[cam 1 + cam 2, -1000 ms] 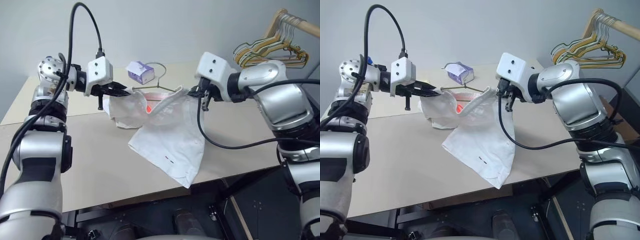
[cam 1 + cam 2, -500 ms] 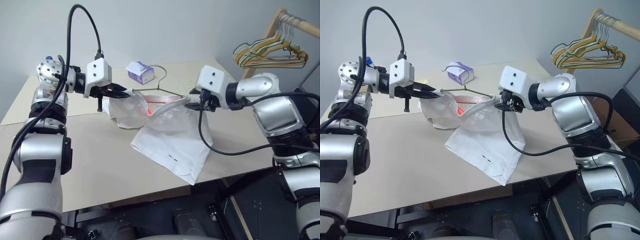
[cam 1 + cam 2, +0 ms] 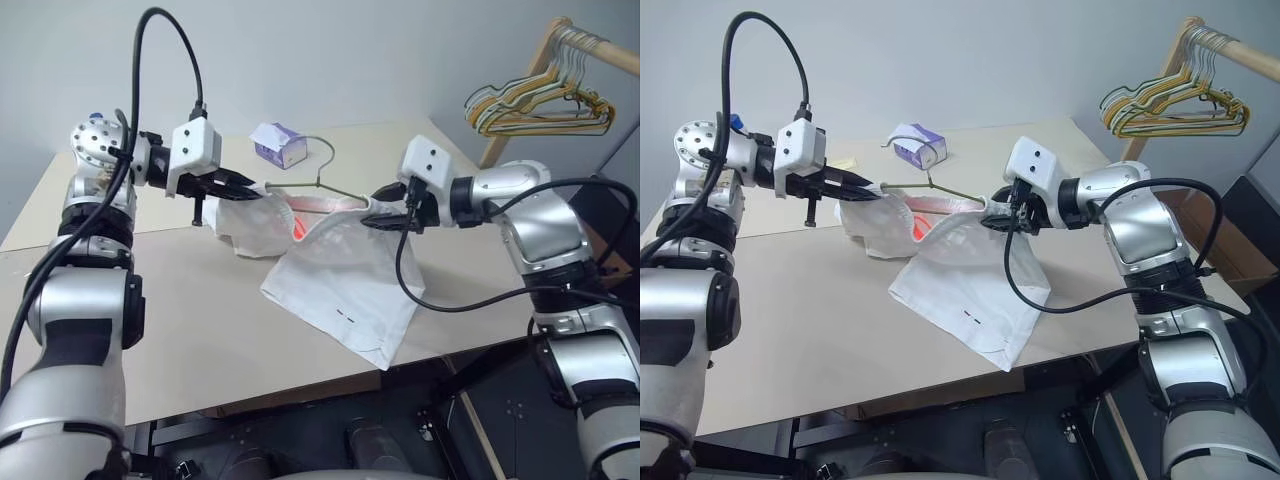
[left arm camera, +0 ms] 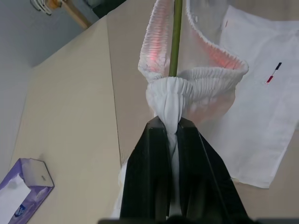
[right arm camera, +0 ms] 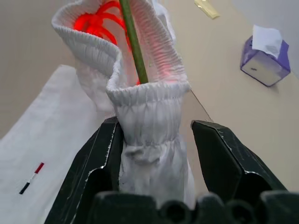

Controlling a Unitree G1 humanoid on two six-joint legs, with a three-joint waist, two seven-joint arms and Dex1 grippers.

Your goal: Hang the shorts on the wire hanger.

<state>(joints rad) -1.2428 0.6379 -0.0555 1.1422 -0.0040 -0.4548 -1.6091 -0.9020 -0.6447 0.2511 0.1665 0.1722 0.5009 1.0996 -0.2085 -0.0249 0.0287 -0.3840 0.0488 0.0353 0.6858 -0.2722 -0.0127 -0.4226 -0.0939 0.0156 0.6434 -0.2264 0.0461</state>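
Note:
The white shorts [image 3: 340,280] are held up by their gathered waistband, and the legs trail down onto the table [image 3: 180,320]. The olive-green wire hanger [image 3: 330,186] runs through the waistband, its hook [image 3: 322,150] rising above. My left gripper [image 3: 250,185] is shut on the bunched left end of the waistband [image 4: 170,107], where the hanger wire [image 4: 176,37] comes out. My right gripper [image 5: 156,125] is open at the waistband's right end [image 5: 149,116]. One finger lies against the cloth and the other stands apart from it.
A purple-white tissue box [image 3: 281,145] stands on the table behind the hanger. A bunch of yellow, green and white hangers [image 3: 535,100] hangs from a wooden rail at the back right. The table's front edge [image 3: 300,385] lies just below the shorts' hem.
My right gripper has opened and let go of the waistband's right end, sinking a little and turning. The shorts' right side has dropped slightly. The left gripper has kept its hold.

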